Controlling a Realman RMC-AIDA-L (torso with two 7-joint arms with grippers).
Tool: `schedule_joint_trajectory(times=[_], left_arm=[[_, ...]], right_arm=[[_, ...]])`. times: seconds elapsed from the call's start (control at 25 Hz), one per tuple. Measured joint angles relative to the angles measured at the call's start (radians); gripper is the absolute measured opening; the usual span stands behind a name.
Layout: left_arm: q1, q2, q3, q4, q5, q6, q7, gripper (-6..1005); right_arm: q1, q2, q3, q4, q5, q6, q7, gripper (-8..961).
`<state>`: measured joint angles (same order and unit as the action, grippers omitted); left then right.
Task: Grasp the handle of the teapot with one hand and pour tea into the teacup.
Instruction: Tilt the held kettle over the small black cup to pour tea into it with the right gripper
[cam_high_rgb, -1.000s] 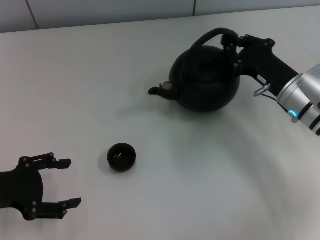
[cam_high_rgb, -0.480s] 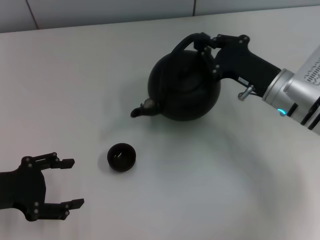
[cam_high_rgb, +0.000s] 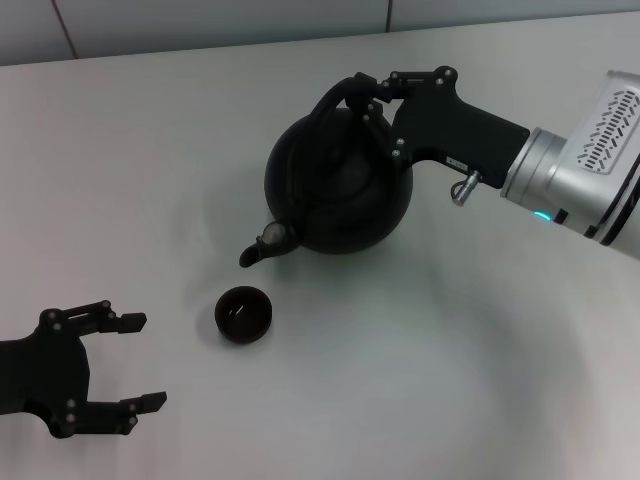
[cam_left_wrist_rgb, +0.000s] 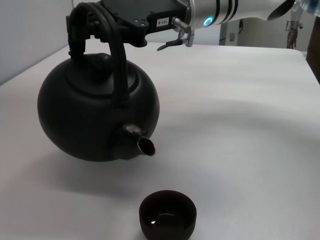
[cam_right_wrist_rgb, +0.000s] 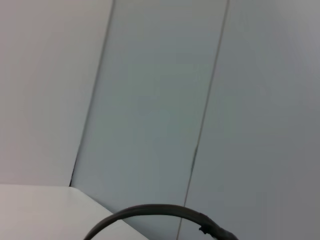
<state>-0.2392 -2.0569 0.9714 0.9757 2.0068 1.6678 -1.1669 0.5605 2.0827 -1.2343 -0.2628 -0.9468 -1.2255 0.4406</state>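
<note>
The black teapot (cam_high_rgb: 335, 195) hangs in the air over the white table, tilted with its spout (cam_high_rgb: 258, 248) pointing down toward the teacup (cam_high_rgb: 243, 313). My right gripper (cam_high_rgb: 372, 95) is shut on the arched handle (cam_high_rgb: 340, 95) at its top. In the left wrist view the teapot (cam_left_wrist_rgb: 97, 117) floats above its shadow, and its spout mouth (cam_left_wrist_rgb: 145, 146) sits just above and beside the small dark teacup (cam_left_wrist_rgb: 167, 214). My left gripper (cam_high_rgb: 135, 362) rests open at the table's near left, apart from the cup. The right wrist view shows only wall panels, a corner of the white table and a thin dark arc.
The white table (cam_high_rgb: 420, 380) spreads around the cup with nothing else on it. A tiled wall (cam_high_rgb: 200, 20) runs along its far edge. The right arm's silver wrist (cam_high_rgb: 575, 180) reaches in from the right.
My right gripper has carried the teapot left and nearer, toward the cup, and the spout has dropped lower. The left gripper and the cup stay where they were.
</note>
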Motion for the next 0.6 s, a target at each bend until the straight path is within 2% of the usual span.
schedule_joint_trajectory(times=[0.24,0.6], left_arm=[[0.0,-0.002,-0.001,0.0,0.001,0.0,-0.002,862],[0.0,-0.003,0.0,0.0,0.0,0.0,-0.003,863]], right_arm=[[-0.037,0.0,-0.066,-0.097,-0.001,0.014,0.001,94],[-0.044,0.001,-0.077,-0.131,-0.022,0.015,-0.002,93]])
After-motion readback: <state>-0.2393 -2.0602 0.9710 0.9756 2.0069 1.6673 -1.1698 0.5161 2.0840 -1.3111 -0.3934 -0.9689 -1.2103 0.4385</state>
